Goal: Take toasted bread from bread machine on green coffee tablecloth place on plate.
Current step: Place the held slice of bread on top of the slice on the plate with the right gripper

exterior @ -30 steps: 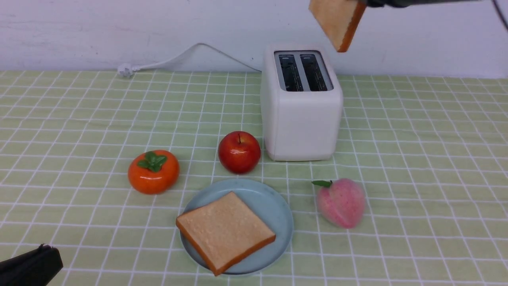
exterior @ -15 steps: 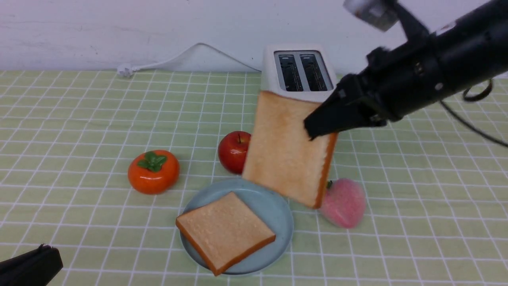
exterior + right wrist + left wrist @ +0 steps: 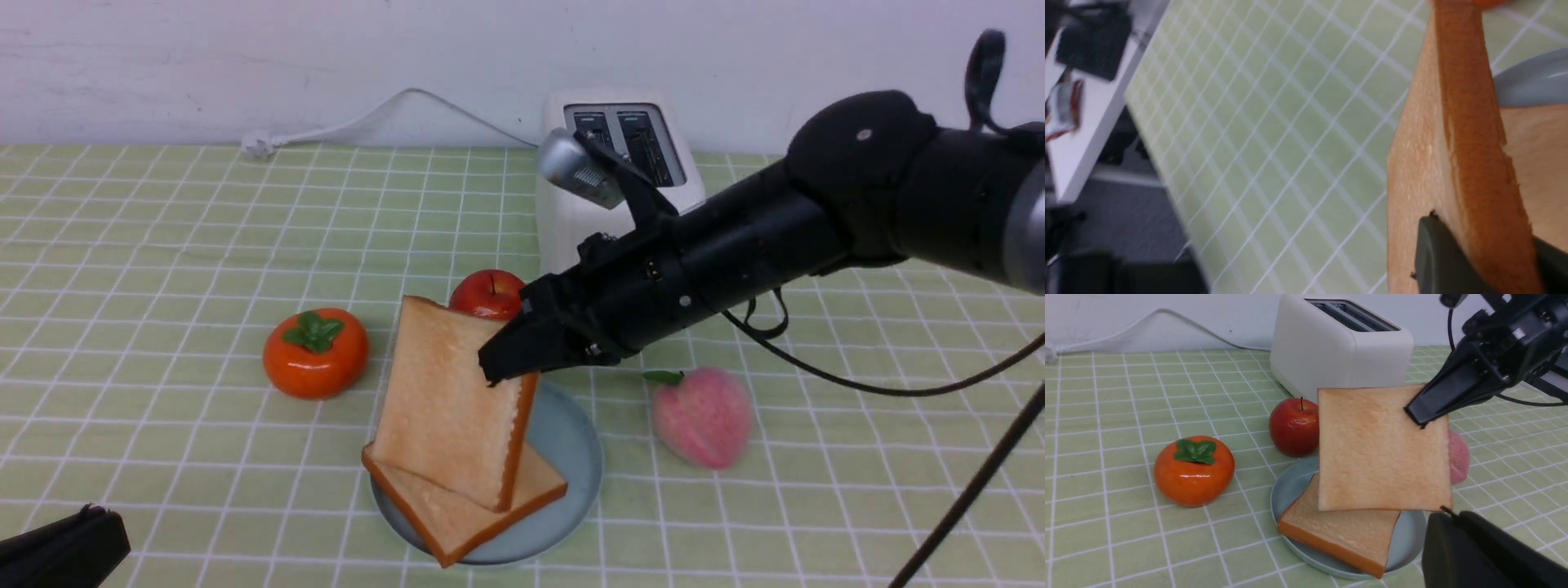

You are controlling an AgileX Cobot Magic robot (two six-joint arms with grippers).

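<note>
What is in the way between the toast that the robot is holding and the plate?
Only the other slice, lying on the plate. The held toast is above it, gripped by the right hand; no fruit visibly blocks the way down.

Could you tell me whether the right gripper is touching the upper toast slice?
Touching: the right wrist view shows the right gripper clamped on the slice's crust edge.

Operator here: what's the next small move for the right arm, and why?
Probably lower and tilt the right gripper so its toast slice settles flat, jaws opening to release it: that slice is steeply tilted above the plate, where the other slice already lies.
</note>
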